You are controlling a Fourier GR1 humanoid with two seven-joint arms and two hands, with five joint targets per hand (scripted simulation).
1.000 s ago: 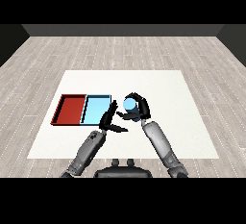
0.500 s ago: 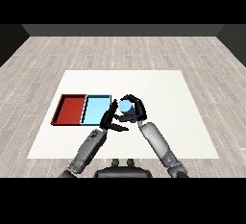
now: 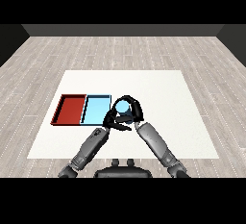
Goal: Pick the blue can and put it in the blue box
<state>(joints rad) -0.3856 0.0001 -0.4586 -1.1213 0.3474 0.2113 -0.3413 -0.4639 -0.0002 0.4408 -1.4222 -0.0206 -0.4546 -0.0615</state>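
The blue can (image 3: 123, 107) shows as a light blue top between black fingers, just right of the light blue tray (image 3: 95, 107). My right hand (image 3: 133, 111) is curled round the can and holds it above the table. My left hand (image 3: 112, 120) lies directly left of the can, at the blue tray's near right corner, with its fingers pointing away along the can's left side and its thumb pointing right below the can. The red tray (image 3: 71, 108) adjoins the blue tray on the left. Most of the can's body is hidden by the right hand.
Both trays lie on the left half of the white table (image 3: 163, 93). Both forearms come in from the lower edge and meet near the table's middle.
My right hand has carried the blue can leftward, closer to the blue tray. The left hand has stayed beside the tray and is now touching or overlapping the right hand.
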